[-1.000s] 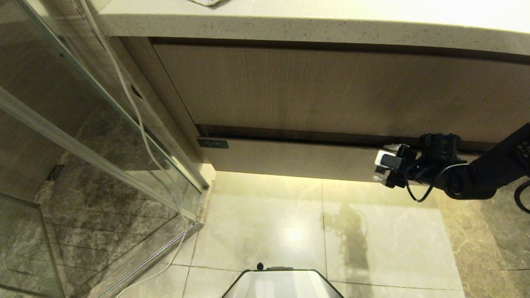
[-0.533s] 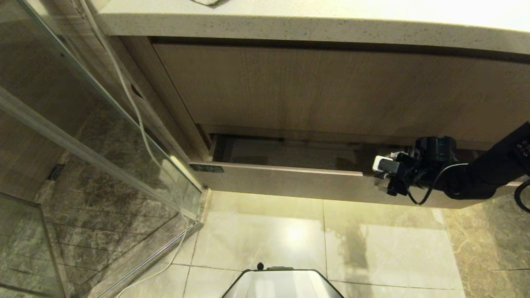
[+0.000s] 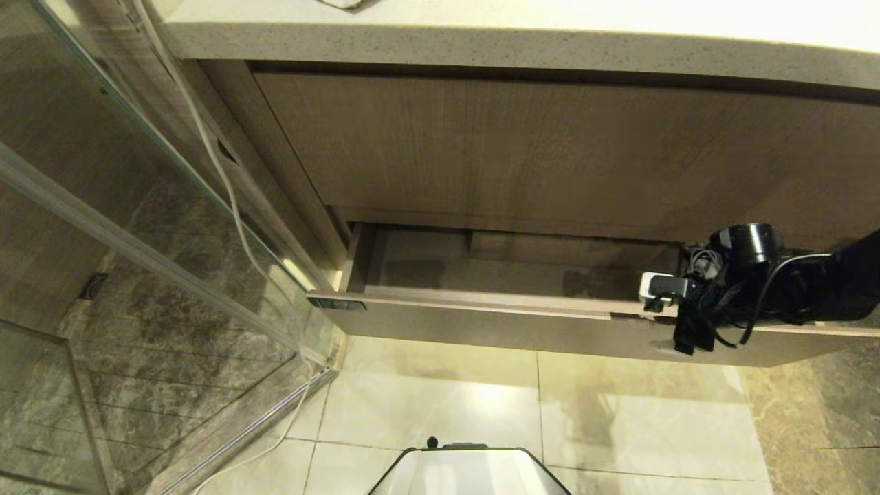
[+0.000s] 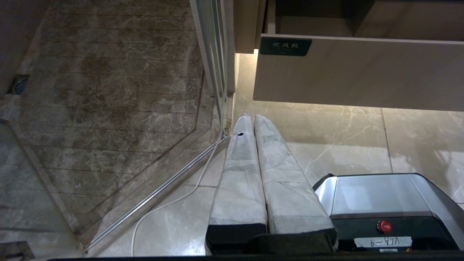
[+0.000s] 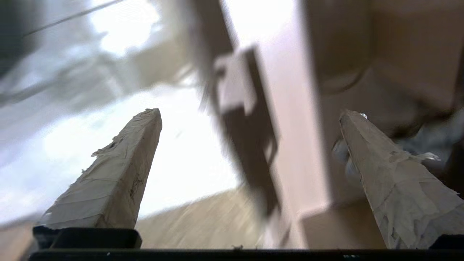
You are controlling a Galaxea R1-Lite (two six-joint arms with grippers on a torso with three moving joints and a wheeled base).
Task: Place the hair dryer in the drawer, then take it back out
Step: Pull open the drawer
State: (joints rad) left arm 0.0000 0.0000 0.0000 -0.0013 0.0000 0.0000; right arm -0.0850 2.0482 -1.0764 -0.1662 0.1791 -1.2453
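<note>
The drawer (image 3: 481, 323) stands pulled out from the foot of the vanity, its light wood-grain front facing the floor tiles (image 3: 440, 392) and its shallow inside showing bare wood with a boxed notch at the back. A small black label (image 3: 337, 304) sits at the drawer front's nine o'clock end; in the left wrist view the same label (image 4: 285, 46) carries white characters. Above the drawer is the taller wood-grain panel (image 3: 550, 151), and above that the pale speckled tabletop (image 3: 481, 41).

The right gripper (image 3: 670, 313) is at the three o'clock end of the drawer, hooked over the top edge of the front. One of its jaws lies inside the drawer and the other hangs down the outer face. The right wrist view shows the two taped fingers (image 5: 119, 174) standing wide apart with the drawer's front edge between them, so the jaws are open and clamp nothing.

The left gripper (image 4: 253, 119) appears only in its own wrist view, low above the floor, its taped jaws pressed together and empty.

The hair dryer itself shows only in part, inside the drawer by the right gripper. A white cord (image 3: 227, 185) runs down along the glass shower screen (image 3: 137, 227) at nine o'clock and trails across the floor.
</note>
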